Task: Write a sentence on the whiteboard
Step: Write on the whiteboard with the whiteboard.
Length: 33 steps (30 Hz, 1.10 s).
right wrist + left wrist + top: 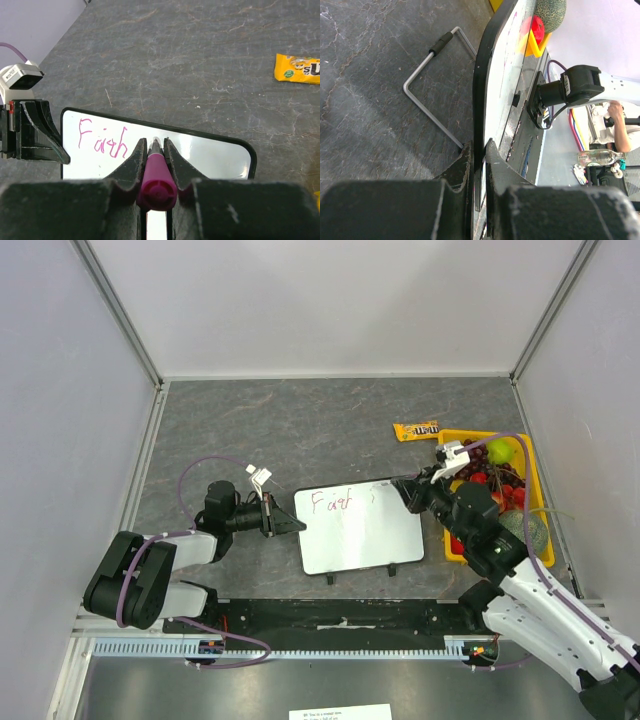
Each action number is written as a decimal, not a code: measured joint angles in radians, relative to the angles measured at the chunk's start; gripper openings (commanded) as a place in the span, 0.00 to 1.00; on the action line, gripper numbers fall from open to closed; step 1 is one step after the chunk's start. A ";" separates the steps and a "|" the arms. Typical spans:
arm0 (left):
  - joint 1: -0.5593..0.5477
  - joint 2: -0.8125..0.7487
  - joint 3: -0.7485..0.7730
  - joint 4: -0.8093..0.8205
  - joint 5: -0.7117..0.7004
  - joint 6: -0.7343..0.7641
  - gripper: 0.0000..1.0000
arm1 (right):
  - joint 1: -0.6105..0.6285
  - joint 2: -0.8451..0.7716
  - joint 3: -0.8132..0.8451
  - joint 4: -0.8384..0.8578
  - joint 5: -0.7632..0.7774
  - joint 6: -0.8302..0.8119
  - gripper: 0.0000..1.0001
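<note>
The whiteboard (365, 535) stands propped up in the middle of the table, and its bare face shows in the right wrist view (210, 155). Pink lettering reading "Faith" (333, 502) (102, 140) sits at its upper left. My left gripper (292, 524) (479, 147) is shut on the board's left edge, whose black frame (481, 90) runs edge-on between the jaws. My right gripper (407, 490) (156, 142) is shut on a magenta marker (158, 177), its tip over the board's upper middle, right of the word. I cannot tell whether the tip touches the board.
A yellow tray (537, 490) of fruit stands right of the board, close to my right arm. A yellow candy packet (416, 430) (298, 69) lies behind it. A bent metal wire stand (427, 100) props up the board from behind. Walls enclose the table.
</note>
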 measured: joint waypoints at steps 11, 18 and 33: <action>0.000 0.000 0.000 0.000 0.000 0.000 0.02 | -0.001 -0.032 0.000 -0.048 0.015 0.000 0.00; 0.000 0.000 0.000 0.000 0.000 0.000 0.02 | -0.001 -0.029 0.000 -0.052 0.015 0.000 0.00; -0.001 0.000 0.000 0.000 0.000 0.000 0.02 | -0.001 0.002 -0.006 -0.043 0.016 -0.001 0.00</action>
